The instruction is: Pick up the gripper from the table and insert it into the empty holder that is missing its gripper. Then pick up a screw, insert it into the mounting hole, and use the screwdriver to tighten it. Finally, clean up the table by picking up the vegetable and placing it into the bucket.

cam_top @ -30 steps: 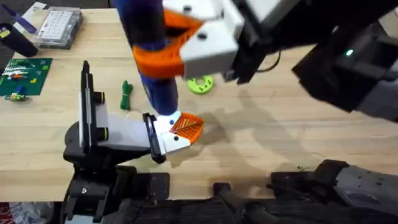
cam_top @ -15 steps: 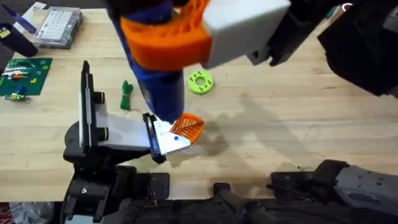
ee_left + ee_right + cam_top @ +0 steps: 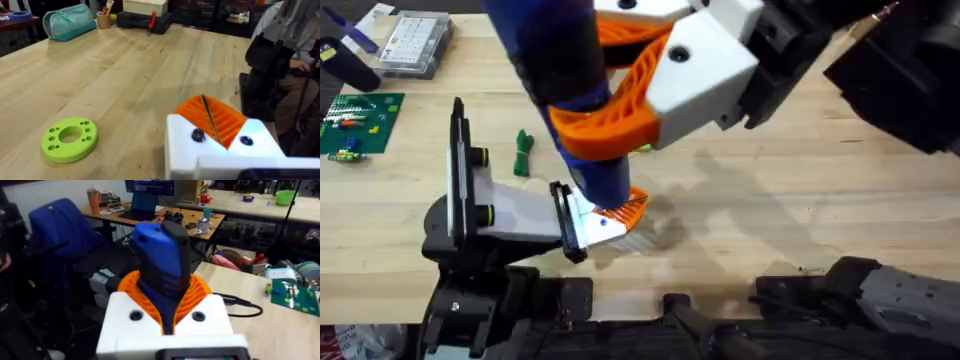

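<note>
My right gripper (image 3: 605, 85) hangs high over the table's middle, shut on the blue screwdriver (image 3: 555, 50), which stands nearly upright. In the right wrist view the handle (image 3: 160, 250) rises between the orange pads (image 3: 200, 297). The tool's lower end hangs above the white holder (image 3: 535, 212) at the end of my left arm, the left gripper (image 3: 605, 222). The small orange gripper (image 3: 632, 207) sits in that holder. In the left wrist view its ribbed face (image 3: 220, 117) is crossed by the thin seam between its shut fingers, above two dark screw heads (image 3: 198, 134). The green vegetable (image 3: 523, 152) lies behind the holder. The bucket is out of view.
A lime-green disc (image 3: 70, 139) lies on the wood just beyond the holder. A clear parts box (image 3: 415, 42) and a green circuit board (image 3: 358, 122) sit at the far left. The right half of the table is bare wood.
My right gripper has swung right and lower with the screwdriver and now covers the green disc in the overhead view. The tool's tip stays above the holder. The left arm is still.
</note>
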